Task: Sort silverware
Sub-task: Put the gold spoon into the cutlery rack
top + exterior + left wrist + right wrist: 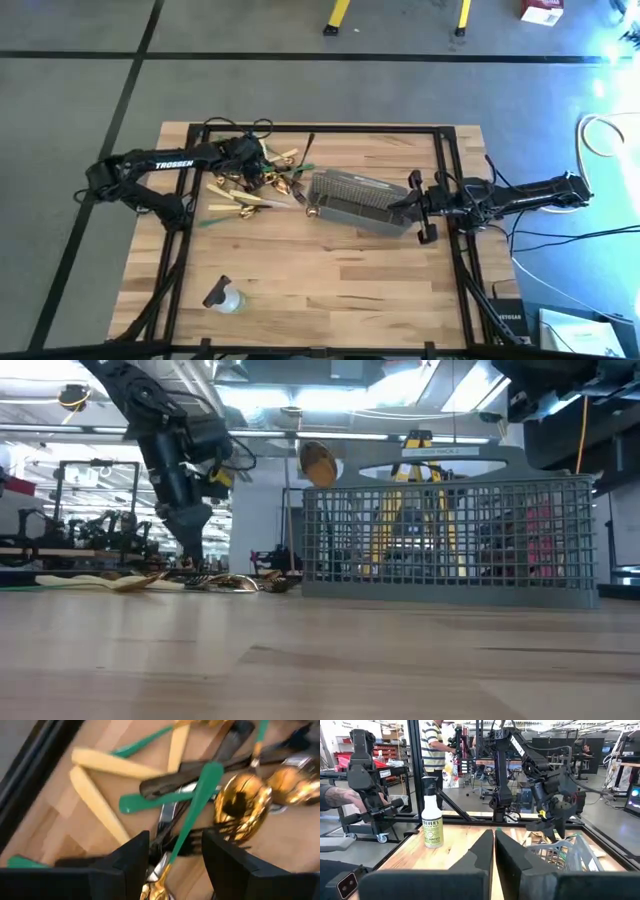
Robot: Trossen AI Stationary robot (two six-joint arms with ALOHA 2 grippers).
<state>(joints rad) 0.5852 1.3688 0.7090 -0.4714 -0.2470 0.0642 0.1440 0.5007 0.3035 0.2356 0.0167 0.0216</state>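
The silverware (255,185) lies in a loose pile on the table's far left: tan, black, green and shiny gold pieces (240,800). My left gripper (258,165) reaches down into the pile (192,555) and is open. Its fingers (132,860) stand on either side of a green-handled utensil (197,805) and a black fork. Whether they touch these, I cannot tell. A gold spoon (318,460) stands in the grey mesh basket (355,200). My right gripper (412,200) waits shut and empty (494,845) at the basket's right end.
A spray bottle (225,297) stands near the table's front left (432,820). Black frame rails (300,127) run along the table's far, left and right sides. Beyond the table a person (436,750) stands, and a hand (340,797) shows at another rig.
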